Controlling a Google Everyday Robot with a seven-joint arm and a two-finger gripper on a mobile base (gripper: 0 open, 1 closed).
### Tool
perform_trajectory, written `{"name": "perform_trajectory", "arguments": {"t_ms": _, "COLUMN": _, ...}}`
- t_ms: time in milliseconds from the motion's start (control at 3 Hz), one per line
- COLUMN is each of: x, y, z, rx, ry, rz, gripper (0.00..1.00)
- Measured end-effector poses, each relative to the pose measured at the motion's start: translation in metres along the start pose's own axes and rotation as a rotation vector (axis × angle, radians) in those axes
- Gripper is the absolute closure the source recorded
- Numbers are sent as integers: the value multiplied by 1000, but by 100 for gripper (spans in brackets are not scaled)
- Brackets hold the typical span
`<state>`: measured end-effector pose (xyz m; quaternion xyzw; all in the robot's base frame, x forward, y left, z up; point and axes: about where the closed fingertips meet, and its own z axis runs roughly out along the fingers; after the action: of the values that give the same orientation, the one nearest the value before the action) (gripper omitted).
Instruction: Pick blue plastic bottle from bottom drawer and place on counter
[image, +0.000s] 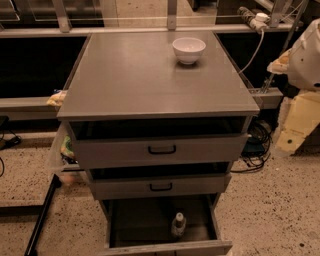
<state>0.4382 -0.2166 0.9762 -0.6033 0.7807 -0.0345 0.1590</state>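
Note:
The blue plastic bottle (178, 224) stands upright in the open bottom drawer (165, 247), near the middle of its dark tray, white cap up. The counter (150, 80) is the flat grey metal top of the cabinet. My gripper (278, 64) is at the right edge of the view, beside the counter's right side and well above its height. It is on the white arm (307, 55), well above and to the right of the bottle, and touches nothing.
A white round bowl (189, 49) sits at the back right of the counter. Two shallower drawers with black handles (161, 149) (161, 187) stand slightly open above the bottom drawer. Cables (255, 145) lie on the floor to the right. A plastic bag (62, 150) hangs at the left.

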Motion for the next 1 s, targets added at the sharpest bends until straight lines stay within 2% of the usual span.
{"name": "perform_trajectory", "arguments": {"t_ms": 333, "x": 0, "y": 0, "z": 0, "rx": 0, "ry": 0, "rz": 0, "gripper": 0}}
{"name": "perform_trajectory", "arguments": {"t_ms": 667, "x": -1, "y": 0, "z": 4, "rx": 6, "ry": -14, "rz": 4, "gripper": 19}}
{"name": "perform_trajectory", "arguments": {"t_ms": 1000, "x": 4, "y": 6, "z": 34, "rx": -5, "ry": -62, "rz": 26, "gripper": 42}}
